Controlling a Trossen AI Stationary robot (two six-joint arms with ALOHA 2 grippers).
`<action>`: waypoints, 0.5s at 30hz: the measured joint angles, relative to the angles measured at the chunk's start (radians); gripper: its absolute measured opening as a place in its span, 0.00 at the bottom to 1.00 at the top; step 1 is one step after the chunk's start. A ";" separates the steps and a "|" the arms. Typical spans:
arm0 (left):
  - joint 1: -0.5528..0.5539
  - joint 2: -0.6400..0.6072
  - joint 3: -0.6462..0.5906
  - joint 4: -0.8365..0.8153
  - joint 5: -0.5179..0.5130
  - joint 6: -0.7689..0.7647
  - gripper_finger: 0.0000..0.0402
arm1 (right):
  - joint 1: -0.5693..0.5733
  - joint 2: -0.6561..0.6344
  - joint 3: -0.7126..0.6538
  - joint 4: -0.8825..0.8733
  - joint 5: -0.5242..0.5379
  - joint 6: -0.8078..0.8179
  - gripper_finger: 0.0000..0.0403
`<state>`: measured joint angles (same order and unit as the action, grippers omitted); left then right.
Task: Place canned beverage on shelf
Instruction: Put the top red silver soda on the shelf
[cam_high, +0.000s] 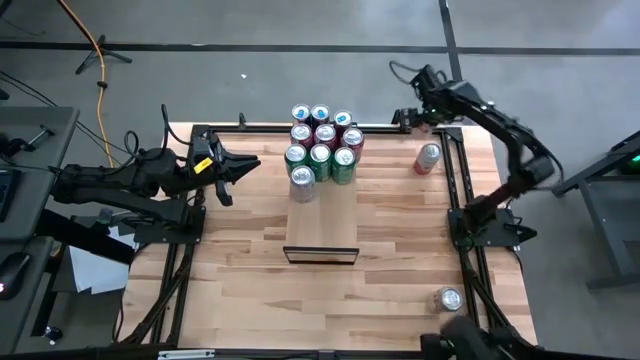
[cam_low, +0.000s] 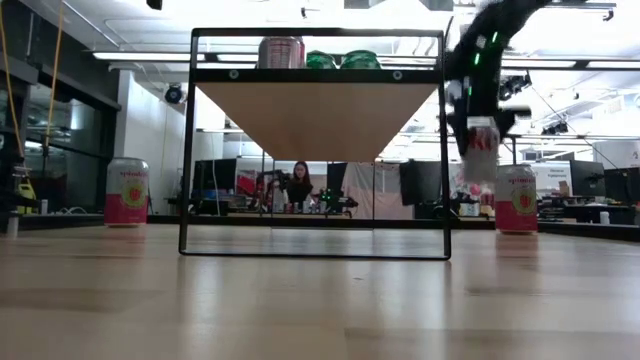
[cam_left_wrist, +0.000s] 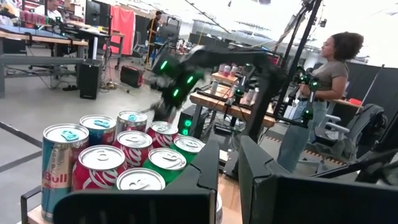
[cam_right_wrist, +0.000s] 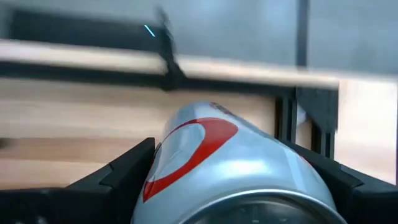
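The right hand (cam_right_wrist: 233, 186) sits around the silver-and-red can (cam_right_wrist: 230, 162), fingers flanking it; they grip it.

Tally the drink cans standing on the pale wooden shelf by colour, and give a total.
On the pale wooden shelf:
Blue-and-silver cans: 3
Red cans: 3
Green cans: 3
Plain silver can: 1
Total: 10
Not counted: the silver-and-red can held in the right tool, off the shelf.
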<state>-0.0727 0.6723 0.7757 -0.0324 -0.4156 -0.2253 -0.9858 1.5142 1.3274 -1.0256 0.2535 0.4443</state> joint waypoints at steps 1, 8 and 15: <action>0.000 0.002 0.000 0.000 0.000 0.000 0.00 | 0.013 -0.038 0.018 0.001 -0.005 -0.013 0.72; 0.000 0.022 0.000 0.011 0.000 0.029 0.05 | 0.185 -0.287 0.154 0.021 -0.197 -0.086 0.72; 0.000 0.080 0.000 0.166 0.047 0.055 0.32 | 0.537 -0.409 0.212 0.093 -0.254 -0.005 0.72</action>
<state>-0.0727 0.7524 0.7753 0.1338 -0.3687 -0.1705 -0.4490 1.1049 1.5391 -0.9322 0.0000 0.4396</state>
